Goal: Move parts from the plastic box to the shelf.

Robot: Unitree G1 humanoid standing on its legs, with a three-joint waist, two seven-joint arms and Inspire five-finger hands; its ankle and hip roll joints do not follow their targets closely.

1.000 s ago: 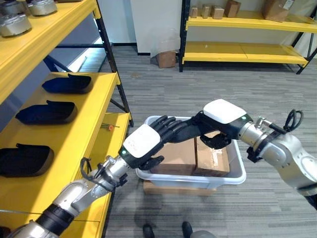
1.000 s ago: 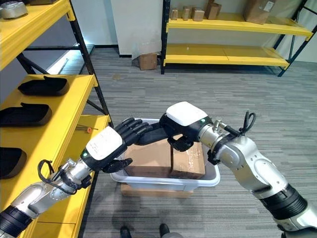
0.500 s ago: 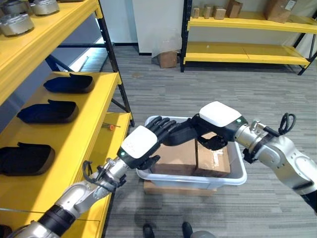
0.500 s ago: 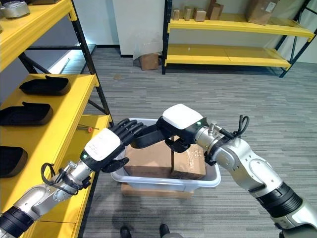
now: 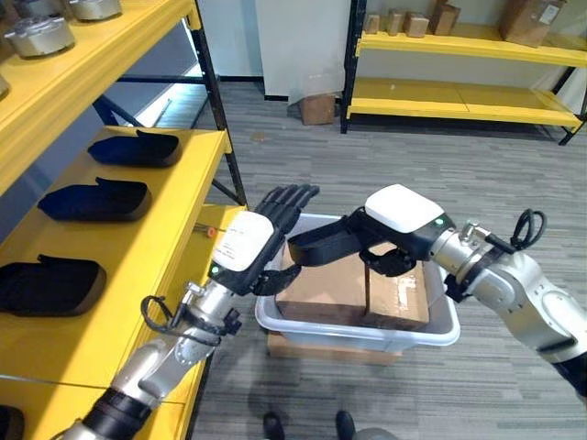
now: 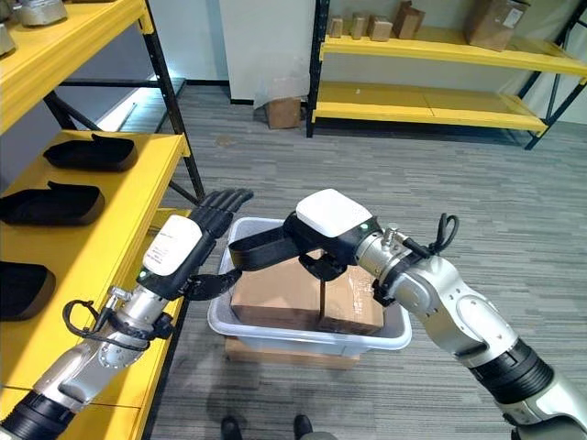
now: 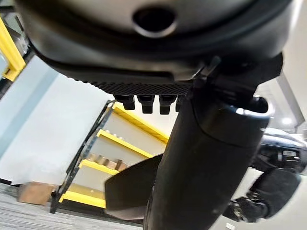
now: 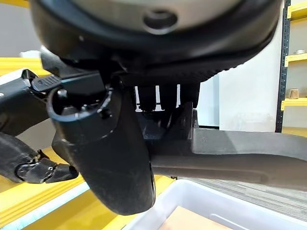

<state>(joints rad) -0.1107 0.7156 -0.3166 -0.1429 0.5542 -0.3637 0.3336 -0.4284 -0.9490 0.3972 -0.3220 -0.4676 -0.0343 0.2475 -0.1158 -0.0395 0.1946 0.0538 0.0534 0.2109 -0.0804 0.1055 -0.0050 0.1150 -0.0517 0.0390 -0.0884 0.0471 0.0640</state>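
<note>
Left eye view: a black part is carried by the right robot hand above the plastic box; the left robot hand is spread beside its tip.
Right eye view: the shelf lies beyond the left robot hand.
Right wrist view: fingers are curled round the part.
Handling: judged stiff, light, smooth; best taken mid-body.

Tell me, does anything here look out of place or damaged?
Nothing looks damaged. One small oddity: a small orange-tipped tool lies loose on the yellow shelf, near its edge, on the level below the black parts.
</note>
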